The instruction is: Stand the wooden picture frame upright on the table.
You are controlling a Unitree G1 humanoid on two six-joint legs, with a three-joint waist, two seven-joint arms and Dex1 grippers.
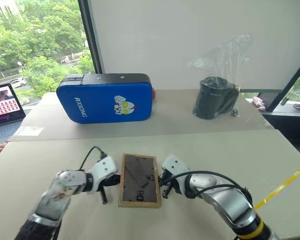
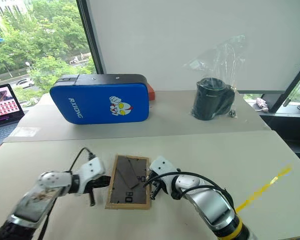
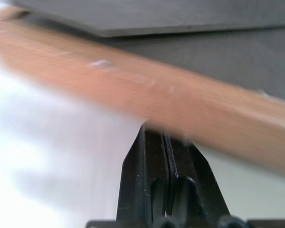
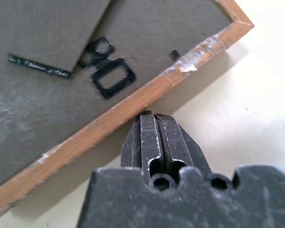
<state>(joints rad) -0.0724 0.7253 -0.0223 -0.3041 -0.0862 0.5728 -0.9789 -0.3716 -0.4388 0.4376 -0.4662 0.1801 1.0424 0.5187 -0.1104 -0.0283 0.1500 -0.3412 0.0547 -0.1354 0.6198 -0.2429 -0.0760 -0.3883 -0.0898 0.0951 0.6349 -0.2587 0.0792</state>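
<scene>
at the far left edge, a laptop (image 1: 4, 107) with a lit screen is seen. on the far half of the table (image 1: 280, 165), toward the left, a blue padded case (image 1: 105, 98) is stood on its long edge. toward the near edge, left of centre, the left gripper (image 1: 105, 196) is positioned just beside the left long side of the wooden picture frame (image 1: 139, 180); its two black fingers (image 3: 154, 161) are pressed together with nothing between them, the tips at the wooden rim. the frame is laid flat, face down, with the dark back panel and stand flap turned up. the right gripper (image 1: 163, 188) is placed against the frame's right long side, its fingers (image 4: 152, 137) likewise clenched on nothing, tips touching the rim. on the far half, toward the right, a black container (image 1: 215, 97) with a clear plastic bag (image 1: 225, 57) rising from it is seen. a yellow stripe (image 1: 282, 186) is marked near the right edge.
</scene>
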